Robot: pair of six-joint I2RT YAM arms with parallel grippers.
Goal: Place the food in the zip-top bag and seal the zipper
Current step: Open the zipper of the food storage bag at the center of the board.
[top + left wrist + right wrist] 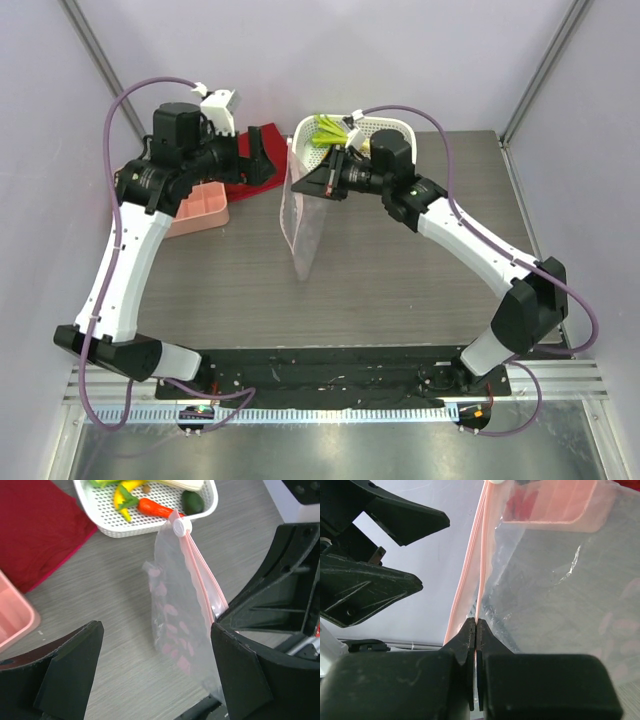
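Note:
The zip-top bag [305,215] hangs upright over the table, clear with pink dots. My right gripper [320,181] is shut on its pink zipper strip [479,555], as the right wrist view [476,623] shows. The slider [179,526] sits at the strip's far end. My left gripper [262,158] is open and empty just left of the bag, with the bag [180,615] showing between its fingers [75,670]. The food lies in the white basket [385,128]: banana [122,495], red-orange pepper [155,509], a dark green piece [192,501], and green-yellow pieces [330,128].
A red cloth [240,180] lies behind the left gripper, and a pink tray [200,210] sits to its left. The white basket stands at the back, right behind the bag. A black mat [330,365] runs along the near edge between the arm bases.

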